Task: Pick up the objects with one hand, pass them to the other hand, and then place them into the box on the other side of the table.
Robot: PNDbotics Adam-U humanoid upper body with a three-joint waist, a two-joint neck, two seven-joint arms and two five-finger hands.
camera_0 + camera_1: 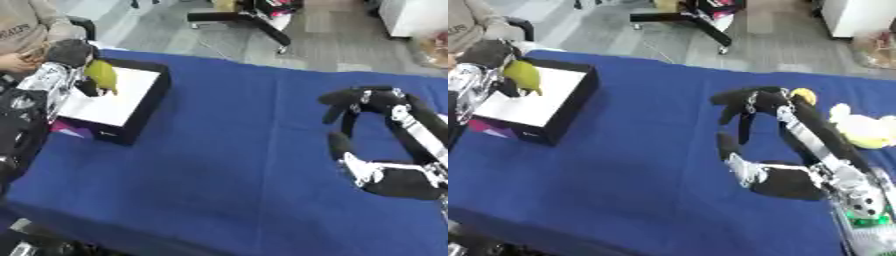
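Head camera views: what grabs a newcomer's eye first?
The robot's left hand at the far left, holding a yellow-green object above the black box with its white floor. Next, the right hand at mid-right, fingers curled over the blue tablecloth, holding nothing. In the right eye view, a pale yellow soft-looking item and a small yellow object lie near the table's right edge.
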